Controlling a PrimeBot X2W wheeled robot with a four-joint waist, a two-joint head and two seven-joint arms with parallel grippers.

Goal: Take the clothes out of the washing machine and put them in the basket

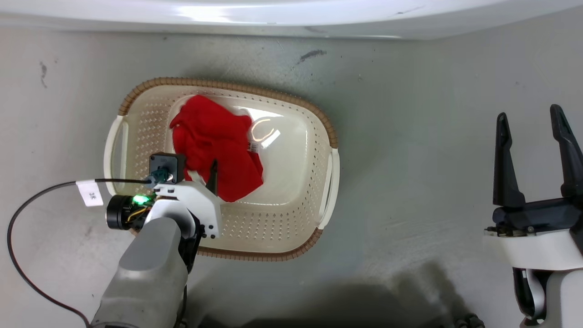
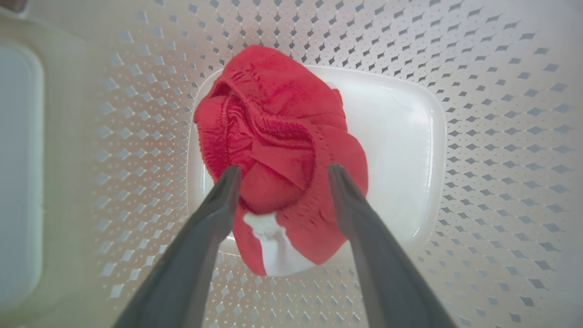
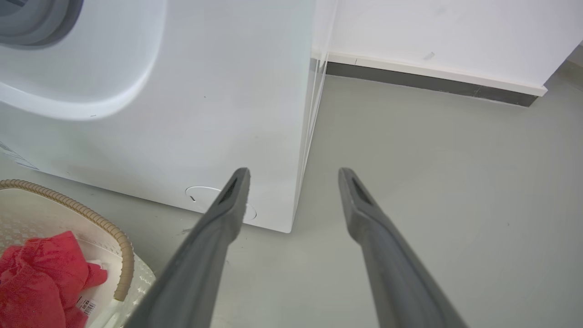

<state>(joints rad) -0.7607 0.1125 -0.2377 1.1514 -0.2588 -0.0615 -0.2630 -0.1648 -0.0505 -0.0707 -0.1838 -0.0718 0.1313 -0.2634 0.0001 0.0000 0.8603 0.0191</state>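
One of the clothes, a red garment [image 1: 214, 146] with a white patch and a small white tag, lies crumpled in the left half of the cream basket [image 1: 227, 86] on the grey floor. My left gripper [image 1: 202, 176] hangs over the basket pointing down; in the left wrist view it [image 2: 283, 171] is open just above the red garment [image 2: 273, 127], with the perforated basket wall [image 2: 455, 54] all around. My right gripper [image 1: 528, 114] stands open over bare floor to the basket's right. The right wrist view shows it [image 3: 294, 173] open before the white washing machine [image 3: 182, 114], beside the basket rim [image 3: 91, 218] and red garment [image 3: 41, 282].
The washing machine's front edge [image 1: 291, 18] runs along the top of the head view, close behind the basket. A black cable with a white tag [image 1: 90, 192] loops over the floor at the left. A wall with a dark baseboard [image 3: 432, 82] stands beyond the machine's corner.
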